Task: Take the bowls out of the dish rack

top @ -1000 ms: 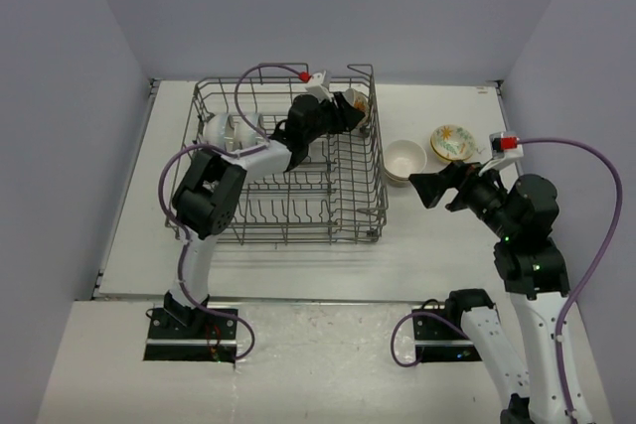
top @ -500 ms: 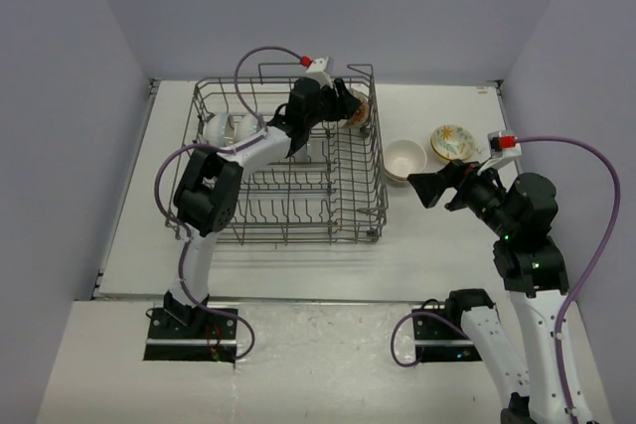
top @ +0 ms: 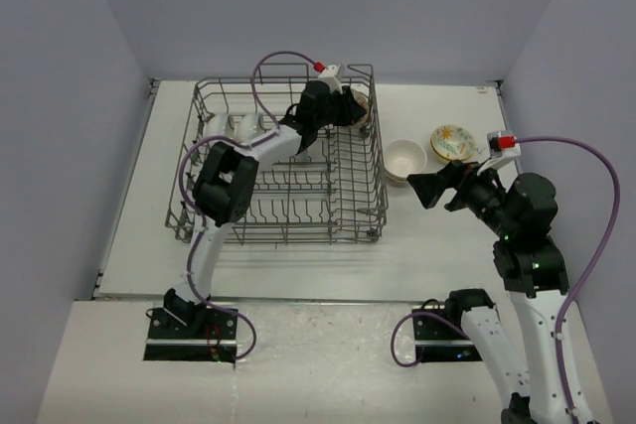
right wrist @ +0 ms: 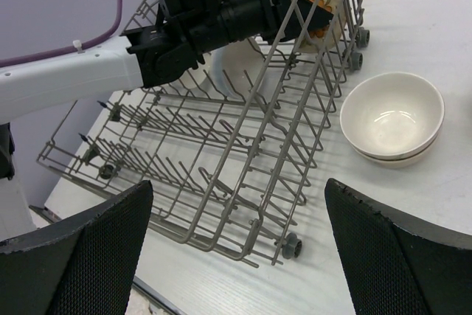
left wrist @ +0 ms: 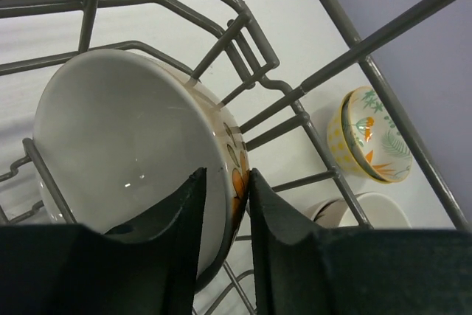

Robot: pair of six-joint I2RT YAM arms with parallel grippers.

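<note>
At the far right corner of the rack (top: 382, 182), the left gripper (left wrist: 225, 176) is closing around the rim of a floral bowl (left wrist: 125, 145). This bowl stands on edge among the tines, close to the rack's far and right walls. Its plain white inside faces one way and its orange-patterned outside faces the right wall. One of the fingers (left wrist: 173, 248) is on the inner side and the other on the patterned outer side, with the rim not yet filling the gap between them. The left arm (top: 268, 146) reaches across the rack from the near left. More white bowls (top: 238, 127) stand in the far left part of the rack. Beside the rack, on the table (top: 298, 270), a stack (top: 404, 159) of two white bowls sits upright, just outside the right wall. Two more floral bowls (top: 450, 142), one inside the other, sit just to the right of the stack. The right gripper (top: 422, 189) hovers above the table, near the stack and the rack's right wall. It points toward the rack, with its jaws spread wide and nothing between them.
</note>
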